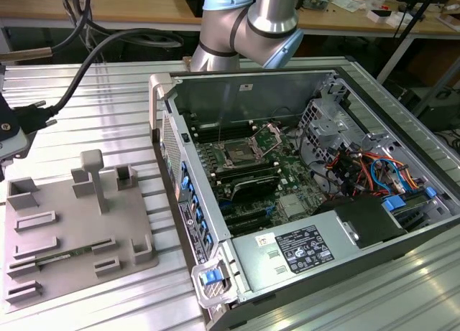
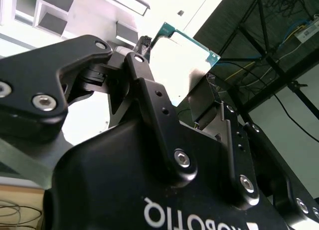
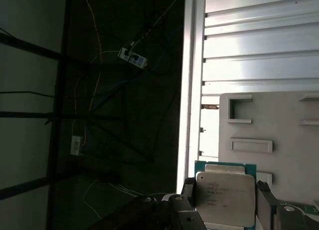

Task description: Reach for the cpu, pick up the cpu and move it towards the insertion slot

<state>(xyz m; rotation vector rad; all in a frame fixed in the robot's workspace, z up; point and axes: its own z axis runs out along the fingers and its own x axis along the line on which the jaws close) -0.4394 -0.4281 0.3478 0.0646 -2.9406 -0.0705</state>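
Grey tray beside open computer case

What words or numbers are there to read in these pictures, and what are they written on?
On the small square silvery cpu, held in the black gripper: faint print, too blurred to read.
On the gripper's body: white letters, upside down and cut off.
On the silver metal box: a black label and a white sticker, both too small to read.

The tray lies on the table at the exterior view's left. The computer case stands beside it at the exterior view's right, with the insertion slot inside on the motherboard. My gripper clamps the cpu, with the tray beyond.
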